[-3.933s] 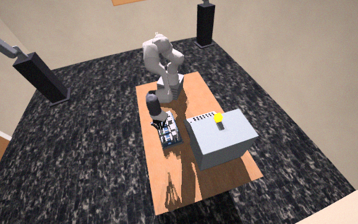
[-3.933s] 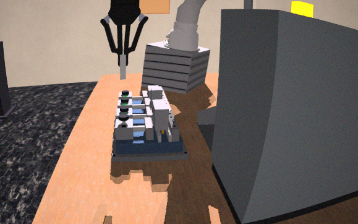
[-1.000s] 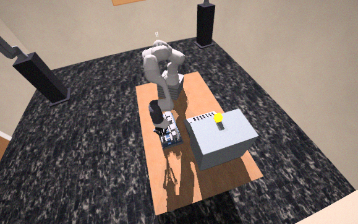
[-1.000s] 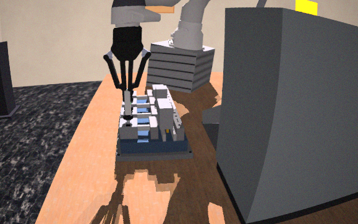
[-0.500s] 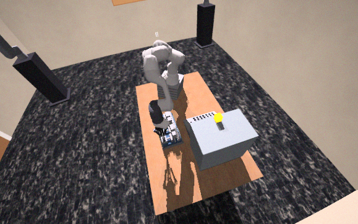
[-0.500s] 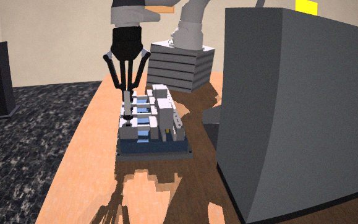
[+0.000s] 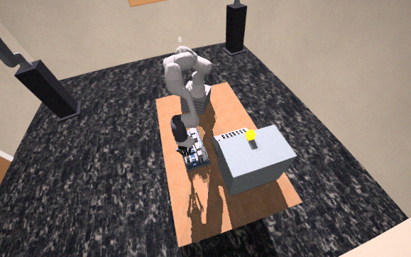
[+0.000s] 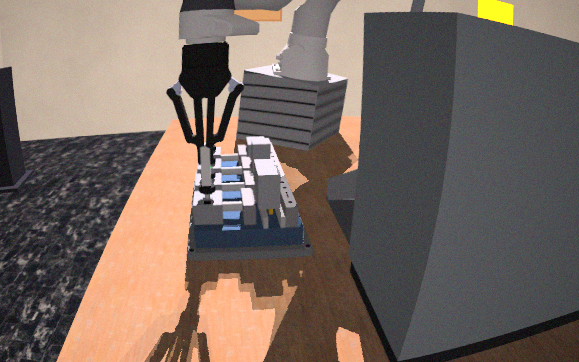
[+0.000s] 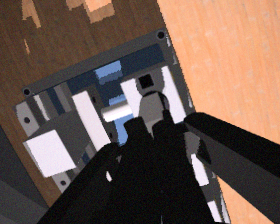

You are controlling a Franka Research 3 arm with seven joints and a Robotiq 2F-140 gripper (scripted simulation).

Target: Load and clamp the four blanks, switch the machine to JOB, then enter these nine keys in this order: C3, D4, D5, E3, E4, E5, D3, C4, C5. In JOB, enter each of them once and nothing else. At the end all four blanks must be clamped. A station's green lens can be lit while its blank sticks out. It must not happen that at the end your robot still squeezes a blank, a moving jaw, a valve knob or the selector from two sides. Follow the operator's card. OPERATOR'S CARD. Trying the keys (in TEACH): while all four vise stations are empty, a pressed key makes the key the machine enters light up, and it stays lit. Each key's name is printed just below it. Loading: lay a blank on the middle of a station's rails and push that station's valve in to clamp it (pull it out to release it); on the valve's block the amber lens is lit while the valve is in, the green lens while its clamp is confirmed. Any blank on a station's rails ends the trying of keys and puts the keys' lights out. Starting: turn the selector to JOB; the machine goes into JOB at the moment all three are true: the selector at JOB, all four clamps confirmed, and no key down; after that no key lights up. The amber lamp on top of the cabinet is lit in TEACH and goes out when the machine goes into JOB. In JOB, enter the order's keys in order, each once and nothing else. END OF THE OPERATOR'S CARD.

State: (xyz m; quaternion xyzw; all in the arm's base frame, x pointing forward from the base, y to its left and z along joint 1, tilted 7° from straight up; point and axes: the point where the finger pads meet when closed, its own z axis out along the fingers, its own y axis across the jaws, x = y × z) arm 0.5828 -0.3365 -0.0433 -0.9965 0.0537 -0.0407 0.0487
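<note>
- Pincer (image 8: 206,191) closed on a grey blank, tips down over vise fixture (image 8: 248,245) near table (image 8: 133,280) centre.
- Amber lamp (image 7: 250,134) on cabinet (image 7: 261,160) was lit.

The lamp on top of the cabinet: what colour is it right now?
Bright yellow. The lamp on the grey cabinet shows best in the top view.

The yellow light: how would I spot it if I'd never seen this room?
Find the big grey cabinet on the wooden table, beside the robot. The yellow lamp stands on a short dark post on its top, the only bright yellow thing around.
</note>
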